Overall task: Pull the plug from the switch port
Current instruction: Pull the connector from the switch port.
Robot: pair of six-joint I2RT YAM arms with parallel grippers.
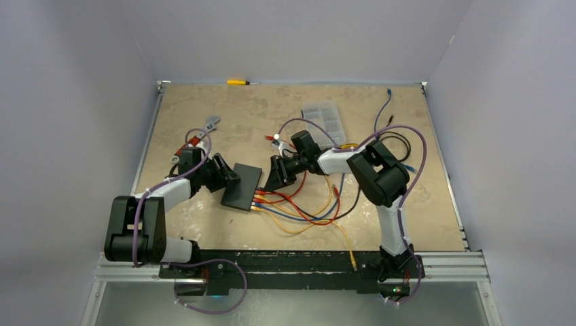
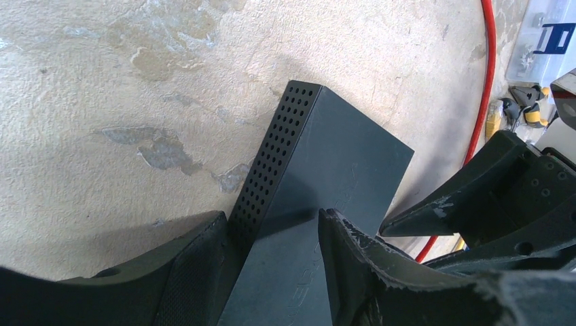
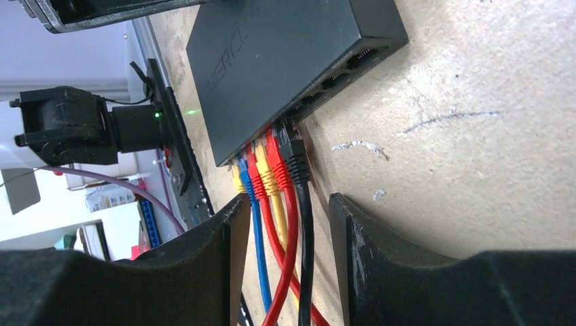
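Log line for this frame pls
left claw: straddling flat matte-black rectangular switch box, grip unclear | right claw: open around black, red, yellow, blue cables | black plastic plug: seated in port

Right wrist view: your right gripper (image 3: 289,204) holds its fingers (image 3: 380,265) spread apart, one on either side of the bundle of cables (image 3: 258,231) that runs down from the switch (image 3: 285,61) lying flat on the bench (image 3: 475,149). Along the switch's port edge you can count six seated plugs in a row: yellow, blue, red, yellow, red, and last the black plug (image 3: 294,153), nearest the finger at the right of the view. Past it, the ports (image 3: 339,71) you see stand unfilled.
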